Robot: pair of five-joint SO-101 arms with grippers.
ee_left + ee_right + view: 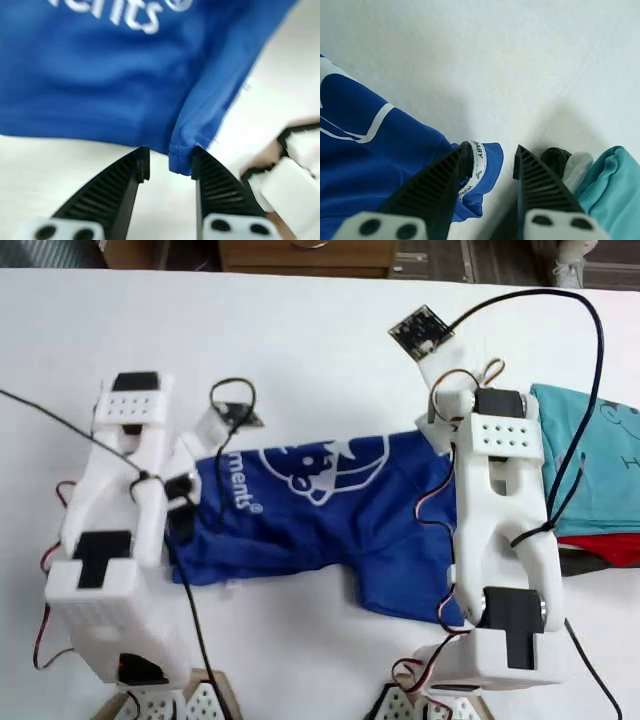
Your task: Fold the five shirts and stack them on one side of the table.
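Fingers of the left gripper (pixel 170 154) are held apart, with a folded hem edge of the blue shirt (pixel 330 510) seen between the tips, unclamped. Fingers of the right gripper (pixel 493 149) are likewise parted, and the shirt's labelled collar is found against one finger. The blue shirt is laid rumpled on the white counter (pixel 300 340) between both arms. A teal shirt (pixel 590 460) is noted over a red shirt (pixel 612 548) beside the right arm.
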